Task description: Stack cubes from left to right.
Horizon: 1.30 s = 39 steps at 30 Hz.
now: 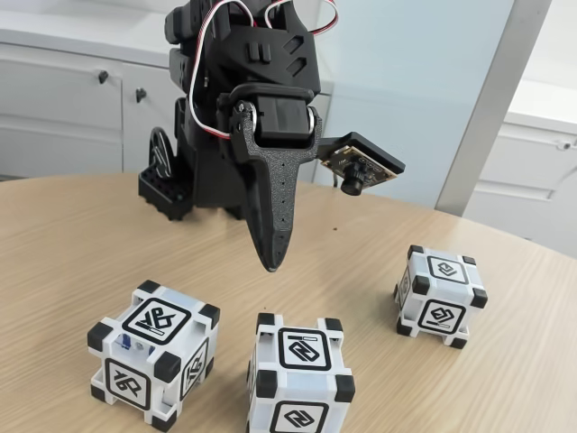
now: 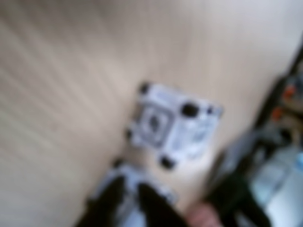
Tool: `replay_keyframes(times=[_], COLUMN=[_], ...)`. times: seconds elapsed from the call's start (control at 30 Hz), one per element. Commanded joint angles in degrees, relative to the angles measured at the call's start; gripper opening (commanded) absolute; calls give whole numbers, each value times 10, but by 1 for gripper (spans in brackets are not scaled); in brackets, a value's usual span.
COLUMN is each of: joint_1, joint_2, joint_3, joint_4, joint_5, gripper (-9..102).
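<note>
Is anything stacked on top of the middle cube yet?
No. In the fixed view the middle cube has a bare top face showing its glyph. The pincer hangs above and behind it, touching nothing. The cube's underside is hidden against the table.

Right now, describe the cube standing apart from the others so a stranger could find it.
In the fixed view, start at the black arm at the back of the round wooden table. Three cubes sit in front of it. The right cube stands alone, farthest back, near the table's right edge, away from the closer pair.

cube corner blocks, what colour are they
Black, on each white cube; clearest in the fixed view.
</note>
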Motion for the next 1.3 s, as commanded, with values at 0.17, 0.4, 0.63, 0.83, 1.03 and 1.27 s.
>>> replay_keyframes(times=[0.17,0.4,0.63,0.83,1.03,1.27], joint_1=[6,7,6,-5,-30,-134], joint_2=[3,3,-7,-105,-381,-600], joint_3=[-4,-11,-70,-208,-368,-570], joint_4=[-1,-10,-5,45,96,112], joint_5=[7,-74,1,43,56,86], gripper=[0,0,0,0,0,3])
